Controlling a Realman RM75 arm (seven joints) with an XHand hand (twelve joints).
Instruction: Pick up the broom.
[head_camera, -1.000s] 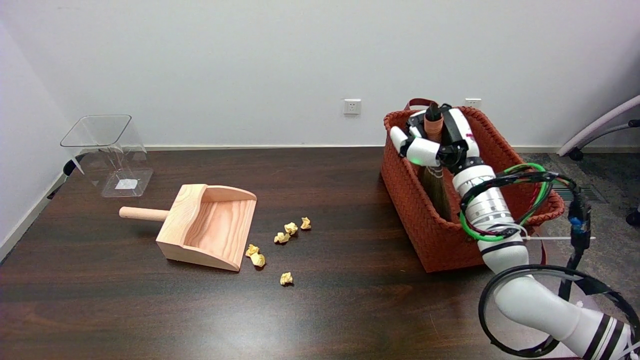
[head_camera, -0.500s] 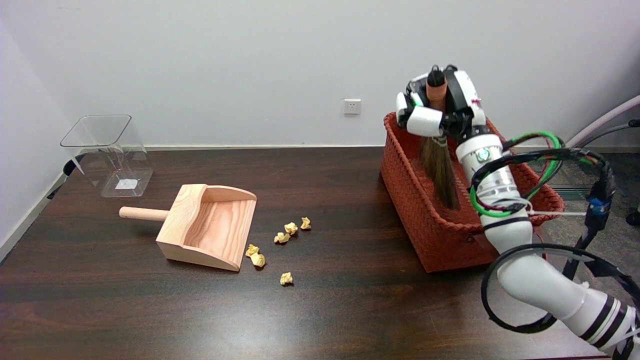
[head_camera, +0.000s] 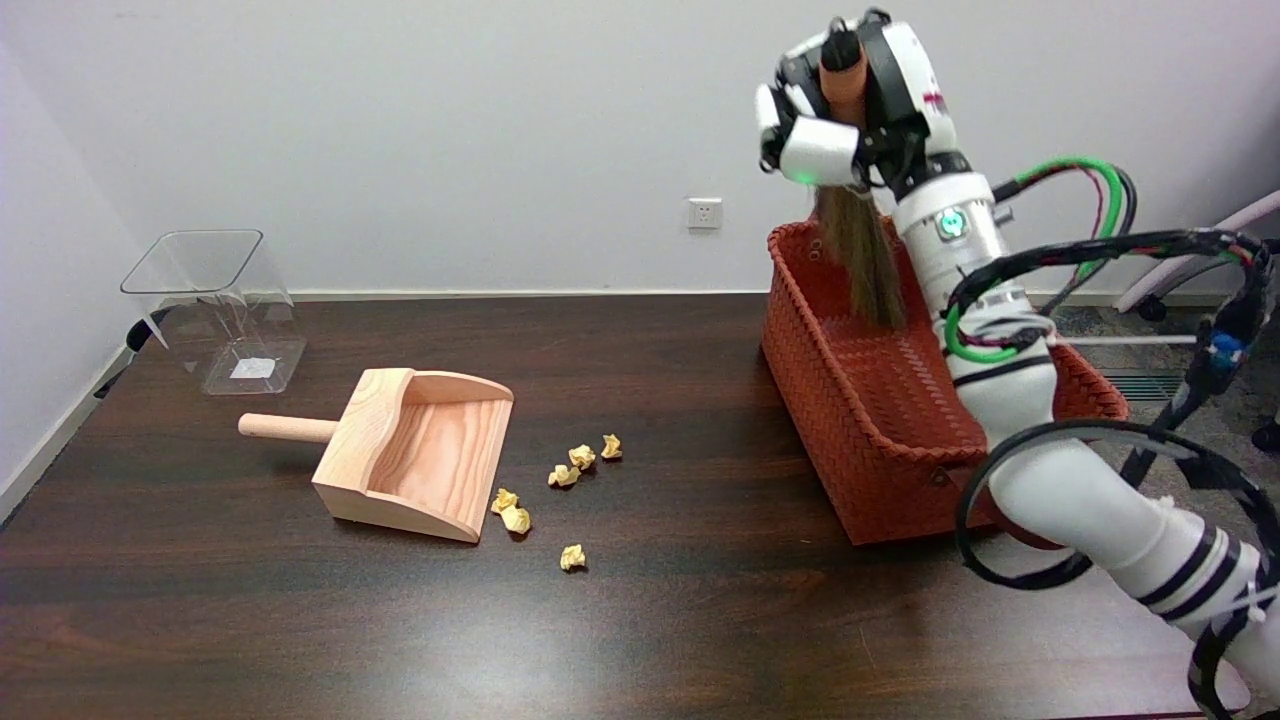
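the right hand (head_camera: 835, 110) has its fingers wrapped round the handle of the broom (head_camera: 860, 250), holding it upright in the air over the far end of the woven orange basket (head_camera: 860, 440), bristles hanging down. over on the left of the dark table (head_camera: 640, 620) there's a wooden dustpan (head_camera: 415, 455), some crumpled paper scraps (head_camera: 565, 475) beside it and a clear plastic bin (head_camera: 215, 305) near the wall.

Dark wood table (head_camera: 700, 640), a few bits sitting on it.
A wooden dustpan (head_camera: 410, 455) lay left of center, crumpled yellow paper scraps (head_camera: 565, 475) just beside it, a clear plastic bin (head_camera: 215, 310) far left, a woven red-brown basket (head_camera: 860, 440) right.
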